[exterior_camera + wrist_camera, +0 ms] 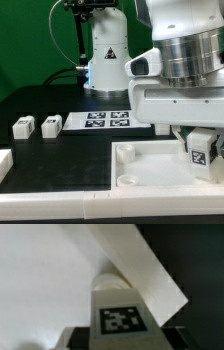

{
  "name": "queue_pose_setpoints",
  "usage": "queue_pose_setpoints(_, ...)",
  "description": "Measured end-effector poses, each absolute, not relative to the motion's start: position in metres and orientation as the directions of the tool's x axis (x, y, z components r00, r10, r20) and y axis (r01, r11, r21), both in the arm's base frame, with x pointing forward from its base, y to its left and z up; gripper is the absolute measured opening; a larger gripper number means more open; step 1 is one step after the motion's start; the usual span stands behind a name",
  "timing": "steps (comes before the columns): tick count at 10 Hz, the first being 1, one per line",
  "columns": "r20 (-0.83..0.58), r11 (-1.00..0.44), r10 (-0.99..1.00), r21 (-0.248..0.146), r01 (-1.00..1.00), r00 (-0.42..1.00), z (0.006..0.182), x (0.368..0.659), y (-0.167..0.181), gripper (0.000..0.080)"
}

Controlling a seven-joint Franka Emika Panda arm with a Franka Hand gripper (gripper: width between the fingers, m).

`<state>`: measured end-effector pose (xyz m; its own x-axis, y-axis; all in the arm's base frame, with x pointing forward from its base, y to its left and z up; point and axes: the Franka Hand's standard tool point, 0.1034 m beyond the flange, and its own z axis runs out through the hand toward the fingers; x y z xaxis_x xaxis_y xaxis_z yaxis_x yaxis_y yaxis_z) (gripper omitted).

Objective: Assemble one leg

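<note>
My gripper [199, 145] is shut on a white leg [201, 153] with a black-and-white tag and holds it upright over the right side of the large white tray [135, 160]. In the wrist view the leg [118, 297] stands between my dark fingers [78, 336], tag facing the camera, its rounded far end close to the tray's raised rim [140, 263]. I cannot tell whether the leg touches the tray. Two more legs [22, 127] [51, 125] lie on the black table at the exterior view's left.
The marker board [108, 121] lies behind the tray. A round socket [127, 181] shows at the tray's near-left corner. Another white piece [3, 160] pokes in at the left edge. The robot's base [105, 60] stands at the back.
</note>
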<state>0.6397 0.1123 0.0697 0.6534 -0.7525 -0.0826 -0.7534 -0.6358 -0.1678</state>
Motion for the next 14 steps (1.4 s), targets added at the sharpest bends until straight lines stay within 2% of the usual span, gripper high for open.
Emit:
queue_pose_setpoints(2, -0.153, -0.329, -0.924, -0.142, -0.933, 0.35, 0.068, 0.636, 0.118, 0.029)
queue_pose_setpoints(5, -0.207, -0.023, -0.978, -0.087, -0.996, 0.041, 0.067, 0.635, 0.127, 0.029)
queue_pose_setpoints(6, -0.202, -0.071, -0.975, -0.096, -0.993, 0.089, 0.067, 0.635, 0.126, 0.029)
queue_pose_setpoints(7, -0.195, -0.136, -0.968, -0.109, -0.985, 0.155, 0.067, 0.635, 0.126, 0.0391)
queue_pose_setpoints(8, -0.183, -0.244, -0.947, -0.125, -0.962, 0.264, 0.067, 0.634, 0.123, 0.0526)
queue_pose_setpoints(9, -0.143, -0.453, -0.869, -0.154, -0.878, 0.473, 0.068, 0.635, 0.117, 0.0526)
queue_pose_setpoints(10, -0.113, -0.609, -0.771, -0.151, -0.778, 0.626, 0.071, 0.636, 0.116, 0.0624)
queue_pose_setpoints(14, -0.047, -0.849, -0.495, -0.183, -0.495, 0.868, 0.069, 0.636, 0.115, 0.0649)
